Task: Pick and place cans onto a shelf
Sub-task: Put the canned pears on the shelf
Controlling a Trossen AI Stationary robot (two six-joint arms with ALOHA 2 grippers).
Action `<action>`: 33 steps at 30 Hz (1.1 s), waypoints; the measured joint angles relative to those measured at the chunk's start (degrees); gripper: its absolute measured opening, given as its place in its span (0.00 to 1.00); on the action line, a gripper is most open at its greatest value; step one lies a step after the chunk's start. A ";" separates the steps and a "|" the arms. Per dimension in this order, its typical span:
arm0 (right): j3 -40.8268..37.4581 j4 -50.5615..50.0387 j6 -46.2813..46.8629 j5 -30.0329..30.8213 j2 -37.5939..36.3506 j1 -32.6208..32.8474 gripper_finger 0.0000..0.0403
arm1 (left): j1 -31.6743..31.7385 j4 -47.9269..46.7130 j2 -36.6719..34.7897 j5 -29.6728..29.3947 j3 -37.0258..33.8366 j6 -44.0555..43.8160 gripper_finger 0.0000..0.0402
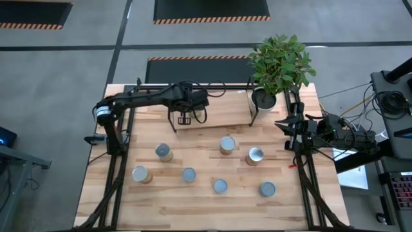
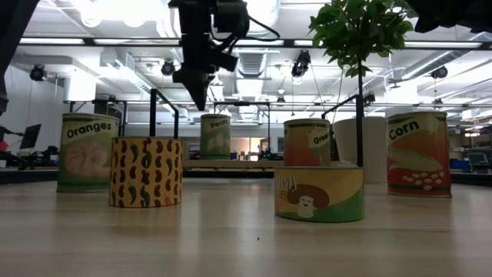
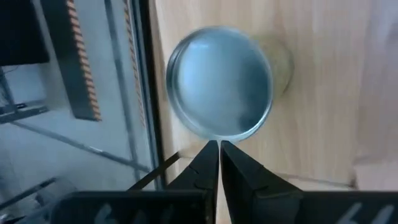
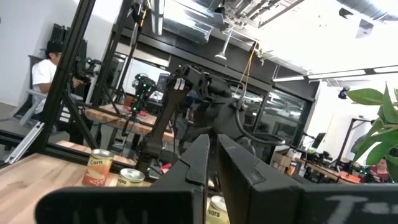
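Your left gripper hangs over the shelf with its fingers pressed together and nothing between them. In the left wrist view one can stands just beyond the fingertips, upright on the shelf's pale board, apart from the claw. So this looks like the end of a placement, and the next step is probably a fresh pick.

Lift straight up before you swing away, so the closed tips don't clip that can's rim. Then part the fingers fully before you descend on the next can.

Seven cans remain on the tabletop, all on the side of the left gripper away from the shelf; the closest sits a little toward the left arm's base. They are short, rigid cylinders with smooth silvery lids and glossy paper labels. The sides are likely slippery, so grip them low and squarely across the middle. The shelf is thin black bar with a light wooden board, its grain matching the table's.

Your right gripper waits beside the white plant pot, fingers closed and empty.
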 joint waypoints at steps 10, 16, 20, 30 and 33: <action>0.00 0.01 -0.30 0.01 0.00 0.01 0.06 | -0.39 9.95 -0.18 21.66 4.13 -3.23 0.00; 0.00 -0.01 -0.09 0.00 0.00 0.01 0.06 | 0.39 11.15 2.16 18.81 2.92 -3.26 0.00; -0.02 -0.01 -0.12 0.01 0.00 0.01 0.06 | 0.57 10.22 2.33 11.22 2.84 -3.11 0.00; -0.02 -0.02 -0.07 0.01 0.00 0.01 0.06 | 4.69 8.03 2.21 10.64 1.67 -2.51 0.00; -0.02 -0.03 -0.07 0.01 0.00 0.00 0.06 | 6.02 8.02 2.21 10.62 1.43 -2.80 0.00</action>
